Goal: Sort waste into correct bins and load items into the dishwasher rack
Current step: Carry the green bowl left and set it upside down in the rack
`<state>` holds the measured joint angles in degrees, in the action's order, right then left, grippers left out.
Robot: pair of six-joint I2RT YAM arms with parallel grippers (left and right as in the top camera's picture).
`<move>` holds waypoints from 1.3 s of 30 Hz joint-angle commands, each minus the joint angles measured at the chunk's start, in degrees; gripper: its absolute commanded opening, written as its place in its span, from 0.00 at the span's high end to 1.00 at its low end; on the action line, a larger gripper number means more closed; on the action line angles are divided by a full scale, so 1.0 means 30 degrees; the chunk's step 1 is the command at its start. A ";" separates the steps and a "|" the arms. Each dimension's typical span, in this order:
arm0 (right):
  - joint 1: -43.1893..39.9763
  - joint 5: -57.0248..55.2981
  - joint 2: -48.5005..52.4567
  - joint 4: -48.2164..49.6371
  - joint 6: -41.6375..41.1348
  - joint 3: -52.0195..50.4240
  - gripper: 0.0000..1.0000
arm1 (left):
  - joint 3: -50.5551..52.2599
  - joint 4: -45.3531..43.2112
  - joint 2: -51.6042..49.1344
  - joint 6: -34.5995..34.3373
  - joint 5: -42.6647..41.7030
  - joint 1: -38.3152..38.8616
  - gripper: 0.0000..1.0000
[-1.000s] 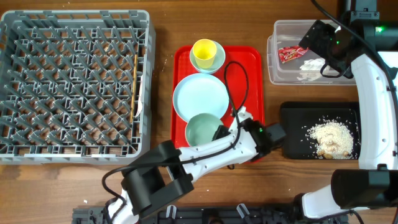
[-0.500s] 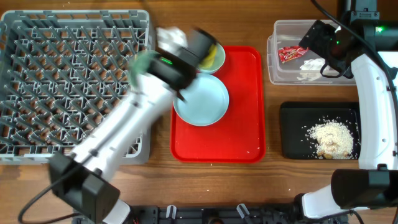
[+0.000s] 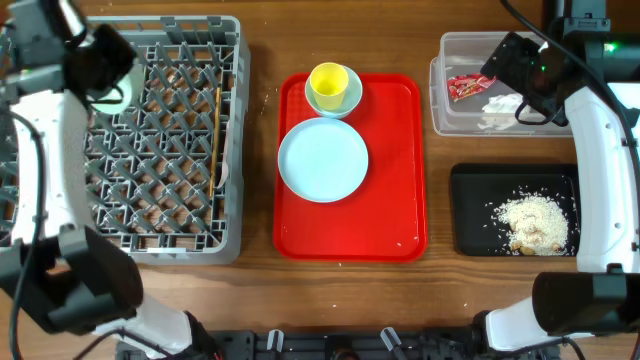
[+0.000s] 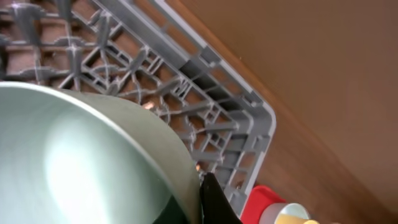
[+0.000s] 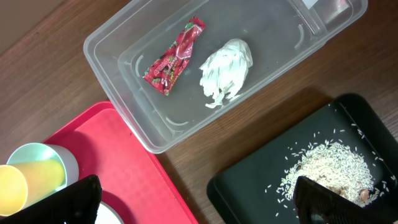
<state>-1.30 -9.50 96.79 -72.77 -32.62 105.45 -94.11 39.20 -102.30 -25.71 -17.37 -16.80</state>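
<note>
Bowl point(image 4: 81, 162) clamped by rim in left gripper point(image 3: 105, 70), held over corner of dishwasher rack point(image 3: 180, 22), likely for seating among pegs. Right gripper point(image 5: 198, 202) spread wide, empty, above clear tub point(image 5: 112, 74); wrapper point(image 5: 174, 56) and scrap point(image 5: 225, 68) lie inside.

Overhead, at upper left, my left end effector point(image 3: 106, 78) hides nearly all of the bowl point(image 4: 81, 155); the wrist frame's lower-left edges crop it.

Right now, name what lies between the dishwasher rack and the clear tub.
Overhead view: the red tray lies between rack and tub, carrying the blue plate and a yellow cup nested in a bowl.
</note>
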 commanded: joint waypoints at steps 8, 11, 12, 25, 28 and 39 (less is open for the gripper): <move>0.0029 -0.0262 -0.0117 0.0044 0.0335 0.0226 0.00 | -0.0131 -0.4065 -0.3956 -0.1173 -1.4156 -0.4051 0.96; 0.0029 -0.0262 -0.0117 0.0044 0.0335 0.0226 0.00 | -0.0131 -0.3453 -0.4408 -0.1158 -1.4695 -0.4197 0.96; 0.0029 -0.0262 -0.0117 0.0044 0.0335 0.0226 0.00 | -0.0131 -0.3410 -0.4583 -0.1144 -1.5497 -0.4197 0.96; 0.0029 -0.0262 -0.0117 0.0044 0.0335 0.0226 0.00 | -0.0109 -0.0095 -0.4940 -0.0634 -1.6240 -0.5187 0.96; 0.0029 -0.0262 -0.0117 0.0044 0.0328 0.0226 0.00 | -0.0102 0.0612 -0.4940 -0.0495 -1.6116 -0.5836 0.85; 0.0029 -0.0262 -0.0117 0.0044 0.0335 0.0226 0.00 | -0.0102 0.3104 -0.4940 -0.0495 -1.1264 -0.8240 0.88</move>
<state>-1.30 -9.50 96.79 -72.75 -32.62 105.45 -94.61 46.76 -116.64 -27.88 -59.57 -39.29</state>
